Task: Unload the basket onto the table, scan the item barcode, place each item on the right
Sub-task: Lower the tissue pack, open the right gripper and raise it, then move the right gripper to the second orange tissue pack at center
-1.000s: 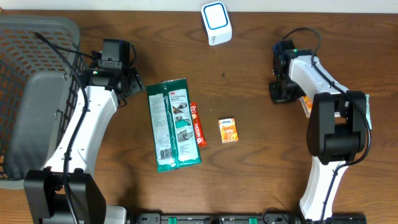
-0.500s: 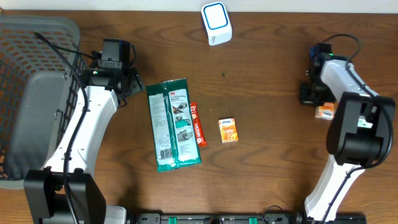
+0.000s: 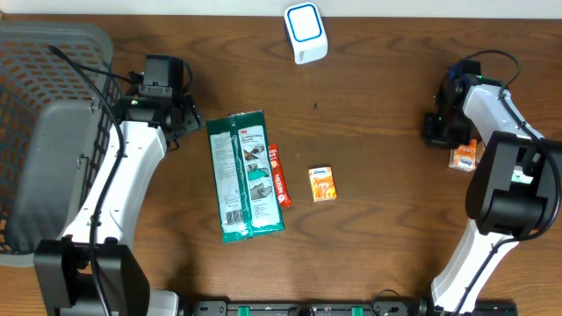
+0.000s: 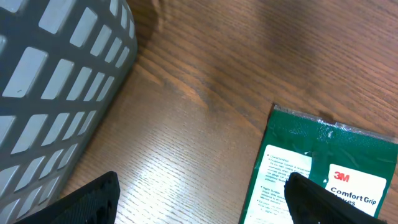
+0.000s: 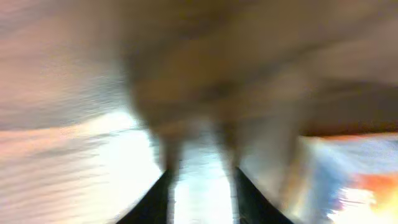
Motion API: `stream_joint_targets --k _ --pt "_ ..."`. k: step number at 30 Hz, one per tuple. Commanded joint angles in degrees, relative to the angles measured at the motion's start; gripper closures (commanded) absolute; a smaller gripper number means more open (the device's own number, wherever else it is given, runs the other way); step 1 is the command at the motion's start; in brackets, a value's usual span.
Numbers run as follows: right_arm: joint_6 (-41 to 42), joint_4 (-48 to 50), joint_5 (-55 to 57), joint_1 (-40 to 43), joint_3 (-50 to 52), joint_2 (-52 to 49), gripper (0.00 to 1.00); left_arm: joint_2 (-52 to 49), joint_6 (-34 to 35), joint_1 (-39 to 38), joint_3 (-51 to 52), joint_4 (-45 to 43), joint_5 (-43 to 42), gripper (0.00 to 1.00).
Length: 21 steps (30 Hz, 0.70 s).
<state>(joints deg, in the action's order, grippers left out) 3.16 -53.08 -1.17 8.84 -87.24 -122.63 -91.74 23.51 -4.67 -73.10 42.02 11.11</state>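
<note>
The white barcode scanner [image 3: 306,32] with a blue-ringed face stands at the table's back middle. A small orange-and-white packet [image 3: 463,156] lies on the table at the far right, showing as an orange and blue blur [image 5: 348,180] in the right wrist view. My right gripper [image 3: 436,132] sits just left of it; its view is smeared, but two dark fingers [image 5: 163,196] stand apart with only bright table between them, so my right gripper [image 5: 202,199] is open. My left gripper [image 4: 202,205] is open and empty, well above the wood, by the green 3M package's [image 4: 323,168] top corner.
A grey mesh basket [image 3: 48,53] fills the left side, its wall [image 4: 56,74] close to my left gripper [image 3: 183,116]. The green package [image 3: 246,175], a red stick pack [image 3: 278,175] and a small orange box [image 3: 322,184] lie mid-table.
My right arm swung to the right with the orange-and-white packet; its jaws have parted and the packet now lies on the table beside it. The left arm has not moved.
</note>
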Motion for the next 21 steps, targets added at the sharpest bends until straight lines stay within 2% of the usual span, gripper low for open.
stream_joint_targets --k 1,2,4,5,7,11,12,13,14,21 --pt "-1.14 1.03 -21.86 -2.78 1.27 -2.12 0.09 0.02 -0.57 -0.02 -0.26 0.17 0.98 0.15" --pt "-1.11 1.55 -24.59 -3.10 1.27 -2.12 0.01 0.02 -0.57 -0.02 -0.26 0.17 0.98 0.15" --pt "-1.14 1.95 -28.85 -3.87 1.29 -2.14 0.01 0.02 -0.57 -0.02 -0.26 0.17 0.96 0.15" --pt "-1.11 2.01 -30.16 -4.39 1.29 -2.14 0.06 0.02 -0.57 -0.02 -0.26 0.17 0.98 0.15" --pt "-1.09 2.16 -30.84 -5.60 1.29 -2.12 0.24 0.02 -0.57 -0.02 -0.26 0.20 0.96 0.15" --pt "-0.98 1.68 -30.49 -7.82 0.87 -1.70 0.79 0.02 -0.57 -0.02 -0.26 0.17 0.96 0.15" --pt "-0.50 0.98 -30.49 -8.26 0.55 -1.31 0.90 0.02 -0.57 -0.02 -0.26 0.17 0.96 0.14" --pt "-0.39 0.11 -30.47 -8.68 0.09 -0.70 0.96 0.02 -0.57 -0.02 -0.26 0.17 0.98 0.15" --pt "-0.42 -0.87 -30.47 -9.20 -0.44 0.09 0.99 0.02 -0.57 -0.02 -0.26 0.17 0.96 0.15" --pt "-0.68 -5.22 -30.42 -15.10 -1.18 8.55 0.96 0.02 -0.57 -0.02 -0.26 0.17 0.98 0.15"
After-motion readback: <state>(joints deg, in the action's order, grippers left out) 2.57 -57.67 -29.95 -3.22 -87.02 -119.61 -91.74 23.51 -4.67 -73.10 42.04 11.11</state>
